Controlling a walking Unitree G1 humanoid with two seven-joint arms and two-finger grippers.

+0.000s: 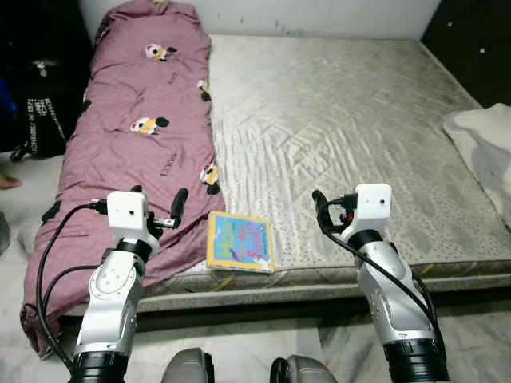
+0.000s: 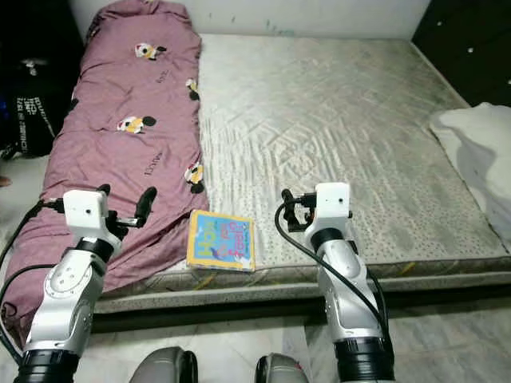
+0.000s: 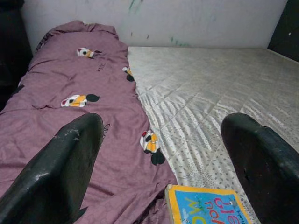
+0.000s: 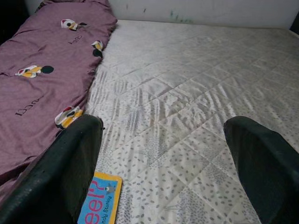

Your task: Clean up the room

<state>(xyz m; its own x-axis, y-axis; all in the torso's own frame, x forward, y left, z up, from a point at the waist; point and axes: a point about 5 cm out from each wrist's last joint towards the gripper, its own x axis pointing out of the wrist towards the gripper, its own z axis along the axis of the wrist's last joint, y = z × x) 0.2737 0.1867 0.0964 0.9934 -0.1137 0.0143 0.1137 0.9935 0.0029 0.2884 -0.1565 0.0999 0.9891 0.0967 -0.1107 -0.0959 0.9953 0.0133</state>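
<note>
Both grippers are held up over the near edge of the mattress, each with its two black fingers spread wide and nothing between them. Left gripper sits in the lower left of the head view, over the purple blanket; its wrist camera looks between the parted fingers at the blanket's cartoon prints and a corner of the book. Right gripper hangs in the lower centre-right, over the bare quilted mattress. Between the two, nearer the left one, a colourful children's book lies flat at the mattress's front edge, just beside the blanket's hem. Farther out, a white cloth rests at the right edge of the frame, and a black bag stands at the upper left, beside the bed.
</note>
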